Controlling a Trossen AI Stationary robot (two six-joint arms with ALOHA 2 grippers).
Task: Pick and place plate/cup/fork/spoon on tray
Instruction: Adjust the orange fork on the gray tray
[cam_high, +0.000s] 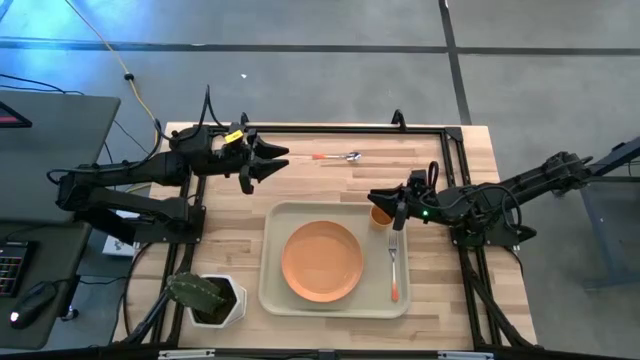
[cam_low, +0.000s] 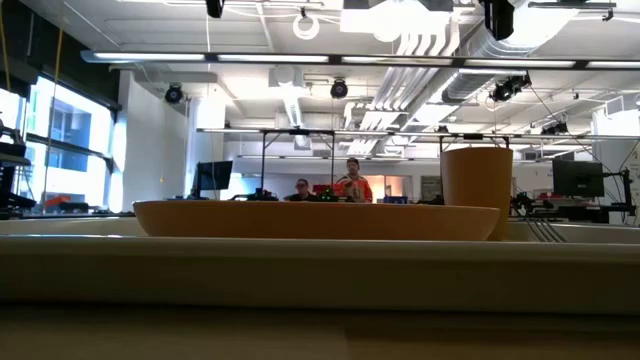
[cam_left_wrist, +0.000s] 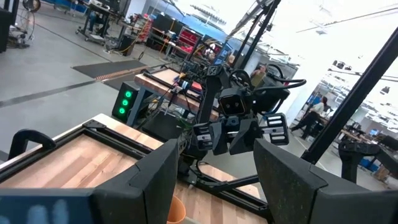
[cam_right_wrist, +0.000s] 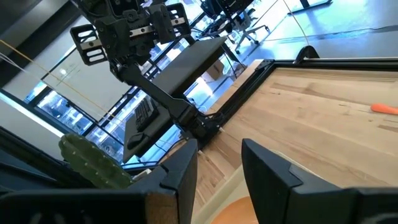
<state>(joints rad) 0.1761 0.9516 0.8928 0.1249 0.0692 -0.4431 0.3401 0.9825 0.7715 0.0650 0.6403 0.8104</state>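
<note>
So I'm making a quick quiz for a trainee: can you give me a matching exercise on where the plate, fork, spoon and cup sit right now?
Things:
1. plate
2. fork
3. spoon
4. cup

Places:
A. on the bare table, beyond the tray's far edge
B. at the tray's far right corner, by the right gripper
C. middle of the tray
D. on the tray, right of the plate

Pairs: 1-C, 2-D, 3-A, 4-B

Bright ceiling strip lights (cam_low: 330, 60) flood the low view with glare. The nearest tray (cam_low: 320, 275) rim is blurred.
</note>
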